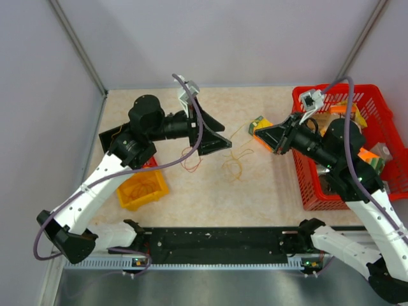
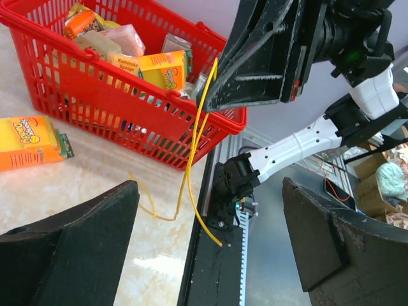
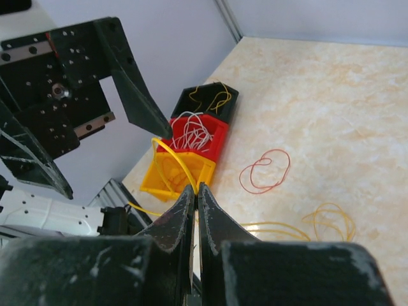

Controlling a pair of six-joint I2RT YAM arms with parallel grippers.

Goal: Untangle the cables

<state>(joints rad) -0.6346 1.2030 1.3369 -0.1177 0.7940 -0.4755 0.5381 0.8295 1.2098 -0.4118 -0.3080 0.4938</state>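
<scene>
My right gripper point(image 3: 196, 187) is shut on a thin yellow cable point(image 3: 171, 156) and holds it above the table; it also shows in the top view point(image 1: 259, 136). In the left wrist view that cable point(image 2: 193, 150) hangs from the right gripper's fingers point(image 2: 255, 64), its ends free above the table. My left gripper point(image 1: 220, 132) is wide open and empty, facing the right one; the cable hangs close to its fingers point(image 2: 76, 248). A red loop point(image 3: 264, 172) and a loose yellow-orange tangle point(image 1: 234, 166) lie on the table between the grippers.
Three small bins stand at the left: black with yellow cables point(image 3: 207, 99), red with white cables point(image 3: 194, 135), yellow with orange cables point(image 1: 141, 189). A red basket point(image 1: 306, 185) of groceries stands at the right. An orange box point(image 2: 29, 141) lies beside it.
</scene>
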